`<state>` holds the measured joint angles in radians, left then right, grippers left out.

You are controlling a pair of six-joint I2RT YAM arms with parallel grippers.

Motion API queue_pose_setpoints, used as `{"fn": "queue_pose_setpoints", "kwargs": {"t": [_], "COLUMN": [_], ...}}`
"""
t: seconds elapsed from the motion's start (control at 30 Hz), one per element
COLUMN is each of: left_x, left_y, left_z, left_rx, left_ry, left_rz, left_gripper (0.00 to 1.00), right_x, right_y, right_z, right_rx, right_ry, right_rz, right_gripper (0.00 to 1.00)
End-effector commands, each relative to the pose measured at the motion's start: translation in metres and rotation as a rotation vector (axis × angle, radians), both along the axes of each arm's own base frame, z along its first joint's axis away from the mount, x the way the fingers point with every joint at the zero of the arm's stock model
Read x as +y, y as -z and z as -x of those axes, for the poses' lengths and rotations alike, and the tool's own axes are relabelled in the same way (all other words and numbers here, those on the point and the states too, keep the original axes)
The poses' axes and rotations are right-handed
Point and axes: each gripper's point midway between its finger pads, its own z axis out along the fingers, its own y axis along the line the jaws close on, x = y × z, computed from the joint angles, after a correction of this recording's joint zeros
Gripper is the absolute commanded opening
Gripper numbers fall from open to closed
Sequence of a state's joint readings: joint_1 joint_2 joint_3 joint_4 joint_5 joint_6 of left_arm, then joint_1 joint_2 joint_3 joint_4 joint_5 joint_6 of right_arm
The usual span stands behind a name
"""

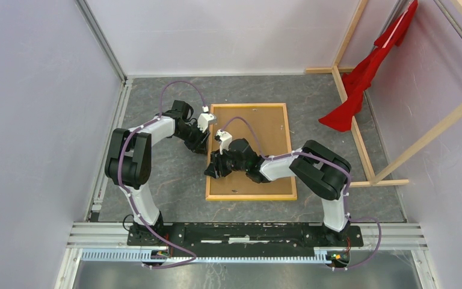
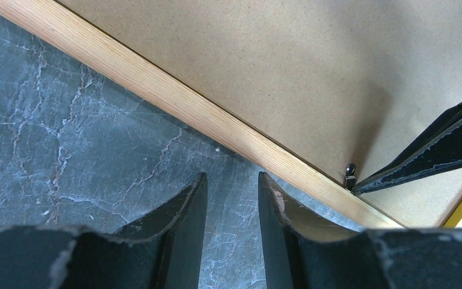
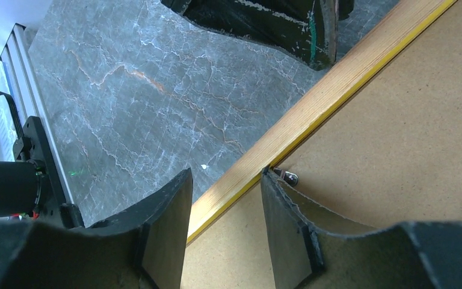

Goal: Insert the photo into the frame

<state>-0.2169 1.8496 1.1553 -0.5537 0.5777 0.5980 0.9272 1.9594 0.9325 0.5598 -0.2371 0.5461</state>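
The frame [image 1: 251,197] lies face down on the grey table, its light wood back up and a brown backing board [image 1: 264,129] inside it. The photo is hidden. My left gripper [image 1: 202,144] hovers open over bare table [image 2: 233,180], just outside the left rail [image 2: 174,99], with nothing between its fingers. My right gripper [image 1: 214,168] is open too and straddles that same rail [image 3: 313,102] farther down [image 3: 225,174]. Its inner fingertip [image 3: 271,180] sits against a small metal tab [image 3: 289,177] at the board's edge. A thin yellow strip runs along the rail's inner edge.
Bare wooden beams [image 1: 352,114] with a red cloth [image 1: 367,78] stand at the right, close to the frame's far corner. Pale walls close in the left and back. An aluminium rail [image 1: 246,232] carries both arm bases along the near edge.
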Motion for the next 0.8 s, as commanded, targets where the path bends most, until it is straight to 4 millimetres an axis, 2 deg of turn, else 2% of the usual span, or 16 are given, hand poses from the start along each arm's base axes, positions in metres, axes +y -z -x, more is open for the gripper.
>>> {"fn": "queue_pose_setpoints", "kwargs": {"t": [0.0, 0.1, 0.27, 0.4, 0.6, 0.77], "left_x": [-0.001, 0.001, 0.002, 0.000, -0.003, -0.010], "left_y": [-0.007, -0.004, -0.006, -0.012, -0.025, -0.031], "left_z": [-0.001, -0.001, -0.002, -0.005, -0.018, -0.027], "left_rx": [-0.041, -0.041, -0.046, -0.047, -0.058, -0.038], "left_ry": [0.047, 0.049, 0.046, 0.044, 0.016, 0.000], "left_rz": [-0.007, -0.020, -0.024, -0.016, 0.015, 0.057], "left_gripper": [0.43, 0.43, 0.43, 0.44, 0.44, 0.44], "right_x": [-0.021, -0.018, -0.017, -0.028, -0.052, -0.051], "right_y": [0.034, 0.025, -0.009, -0.031, -0.039, -0.037], "right_z": [-0.012, -0.011, -0.008, -0.010, -0.022, -0.026], "right_rx": [-0.001, -0.009, -0.041, -0.047, -0.038, -0.019], "right_ry": [0.046, 0.035, 0.018, 0.033, 0.077, 0.074], "right_rz": [0.120, 0.096, 0.040, -0.003, -0.033, -0.041], "right_gripper": [0.53, 0.52, 0.54, 0.56, 0.59, 0.59]}}
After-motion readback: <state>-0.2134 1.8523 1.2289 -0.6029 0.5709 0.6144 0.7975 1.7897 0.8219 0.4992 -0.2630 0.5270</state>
